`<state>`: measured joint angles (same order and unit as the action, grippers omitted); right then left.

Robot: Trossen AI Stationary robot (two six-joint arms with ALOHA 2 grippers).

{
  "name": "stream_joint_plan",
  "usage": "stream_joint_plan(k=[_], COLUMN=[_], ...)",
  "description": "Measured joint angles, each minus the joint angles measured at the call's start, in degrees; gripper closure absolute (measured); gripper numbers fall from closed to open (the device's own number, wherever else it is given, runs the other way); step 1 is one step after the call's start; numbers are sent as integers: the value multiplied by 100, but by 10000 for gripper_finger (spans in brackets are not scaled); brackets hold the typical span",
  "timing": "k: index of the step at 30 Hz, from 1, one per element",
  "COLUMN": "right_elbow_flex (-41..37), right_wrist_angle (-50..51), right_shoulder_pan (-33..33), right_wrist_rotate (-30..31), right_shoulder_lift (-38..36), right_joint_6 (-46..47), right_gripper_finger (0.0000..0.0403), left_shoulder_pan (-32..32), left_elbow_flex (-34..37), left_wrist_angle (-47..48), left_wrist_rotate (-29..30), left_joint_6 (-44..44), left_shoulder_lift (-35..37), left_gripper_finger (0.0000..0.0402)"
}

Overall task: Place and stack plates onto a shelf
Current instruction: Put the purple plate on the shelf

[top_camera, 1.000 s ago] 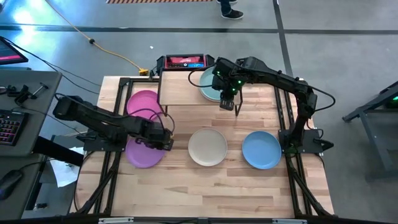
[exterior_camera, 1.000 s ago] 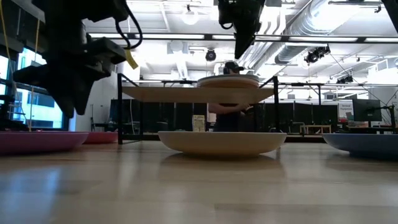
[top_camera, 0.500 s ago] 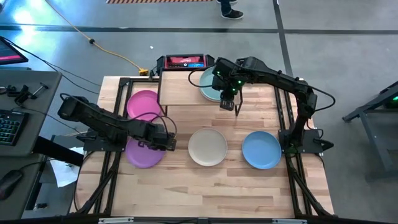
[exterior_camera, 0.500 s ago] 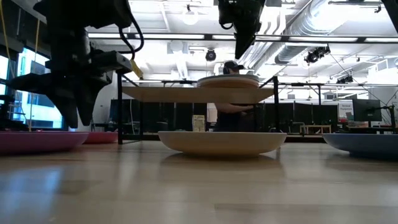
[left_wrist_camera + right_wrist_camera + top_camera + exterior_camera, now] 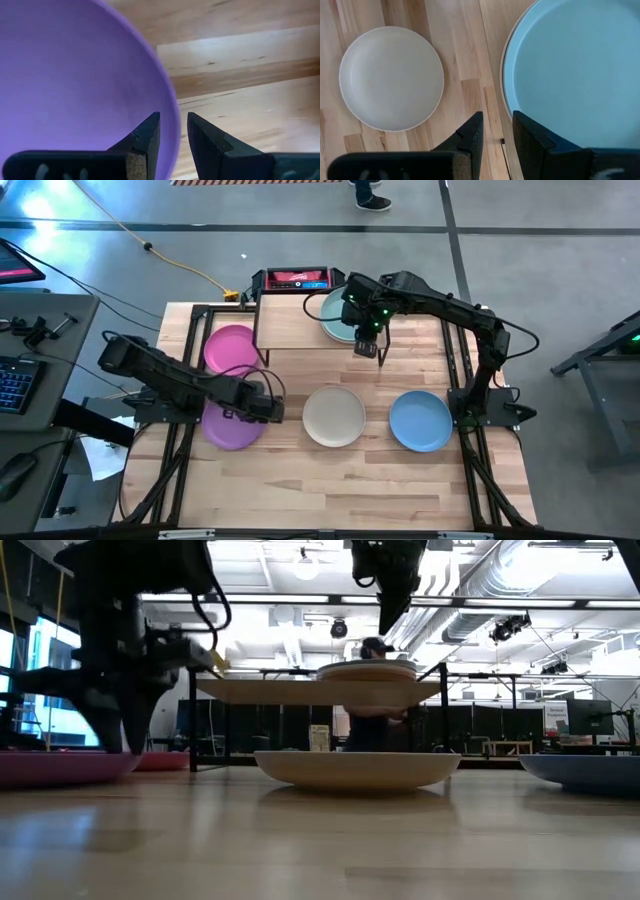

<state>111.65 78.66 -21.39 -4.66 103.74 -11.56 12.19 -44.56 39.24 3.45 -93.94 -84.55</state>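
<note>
Now | left gripper (image 5: 173, 131) is straddling the purple plate's (image 5: 75, 85) rim nearest the cream plate (image 5: 334, 416), jaws narrowly apart, not yet clamping | purple plate is sitting near the table's left edge | right gripper (image 5: 497, 131), slightly parted and empty, is hovering by the shelf's (image 5: 295, 326) teal plate (image 5: 575, 70).

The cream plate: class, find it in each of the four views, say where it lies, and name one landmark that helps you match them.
High view: cream plate at table centre, between the purple plate and the blue plate.
Low view: front centre, before the shelf.
Left wrist view: not in it; only the purple plate.
Right wrist view: on the table, beside the teal plate.
Shared landmark: the shelf.
</note>
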Motion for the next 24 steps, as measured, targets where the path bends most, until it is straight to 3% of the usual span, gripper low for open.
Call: stream_joint_plan(k=[16, 24], right_elbow_flex=[-1, -1], right_wrist_angle=[27, 43], right_shoulder_pan=[0, 0], right_wrist_rotate=[-6, -6], right_shoulder_lift=[0, 0], right_joint_6=[-52, -52], right_gripper_finger=[318, 318], left_shoulder_pan=[59, 63], left_elbow_flex=[-7, -29], left_wrist_angle=[-25, 29], left_wrist_rotate=[-16, -56], left_joint_6=[-45, 95], left_shoulder_lift=[-450, -433], left_gripper_finger=[316, 385])
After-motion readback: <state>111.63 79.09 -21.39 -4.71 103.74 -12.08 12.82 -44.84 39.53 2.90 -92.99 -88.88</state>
